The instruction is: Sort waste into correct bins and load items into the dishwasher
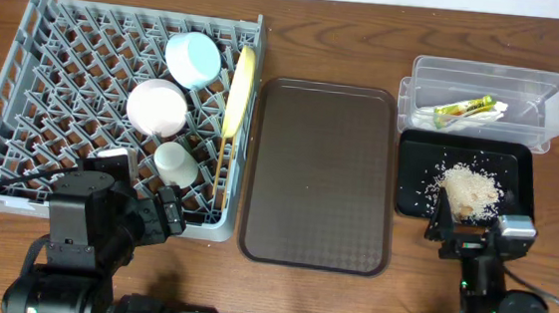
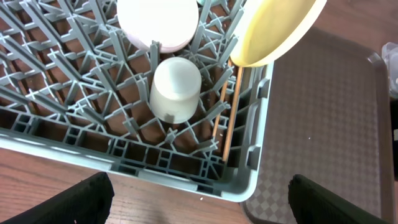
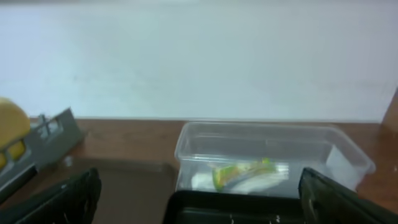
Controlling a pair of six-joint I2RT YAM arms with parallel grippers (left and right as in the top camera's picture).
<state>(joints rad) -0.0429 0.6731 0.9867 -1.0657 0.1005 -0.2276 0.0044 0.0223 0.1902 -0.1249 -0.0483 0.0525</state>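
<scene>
The grey dish rack (image 1: 66, 70) at the left holds the light-blue bowl (image 1: 193, 58), the white bowl (image 1: 156, 107), the small white cup (image 1: 175, 164), the pale-yellow plate (image 1: 239, 90) standing on edge, and the wooden chopsticks (image 1: 220, 177). The cup (image 2: 176, 90), plate (image 2: 273, 28) and chopsticks (image 2: 231, 115) also show in the left wrist view. The clear tub (image 1: 489, 98) holds the green-and-orange wrapper (image 1: 463, 109) and white napkin (image 1: 432, 118). The black tray (image 1: 413, 177) holds rice scraps (image 1: 469, 189). My left gripper (image 2: 199, 202) is open and empty at the rack's near corner. My right gripper (image 3: 199, 199) is open and empty before the black tray.
The brown serving tray (image 1: 320, 175) lies between the rack and the bins, with nothing on it. Both arm bases sit at the table's front edge. A pale wall stands behind the table in the right wrist view.
</scene>
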